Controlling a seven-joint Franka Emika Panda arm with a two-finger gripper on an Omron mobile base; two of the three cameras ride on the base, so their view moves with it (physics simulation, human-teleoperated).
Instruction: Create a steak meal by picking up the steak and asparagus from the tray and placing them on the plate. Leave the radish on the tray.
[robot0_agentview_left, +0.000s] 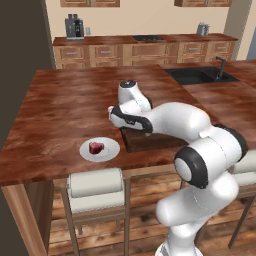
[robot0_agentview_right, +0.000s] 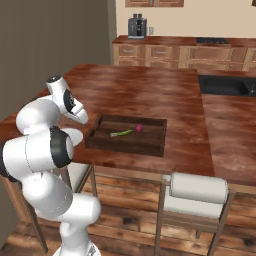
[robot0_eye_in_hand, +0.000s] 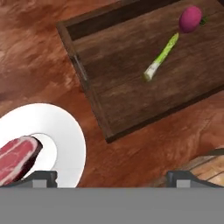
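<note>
One item done: steak (robot0_eye_in_hand: 17, 159) on plate (robot0_eye_in_hand: 65, 131), lower left. Our jaws wide, empty. Next we reach the asparagus (robot0_eye_in_hand: 161, 57) upper right on tray (robot0_eye_in_hand: 94, 98), skipping radish (robot0_eye_in_hand: 190, 19).

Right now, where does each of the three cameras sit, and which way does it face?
Left base view: behind the arm on its left, facing the counter; white arm, plate with steak.
Right base view: behind on the right; arm at left, tray with asparagus and radish.
Hand view: on the hand, looking down; open jaws' tips at bottom.
Shared: hand and right views both show tray, asparagus, radish.
</note>
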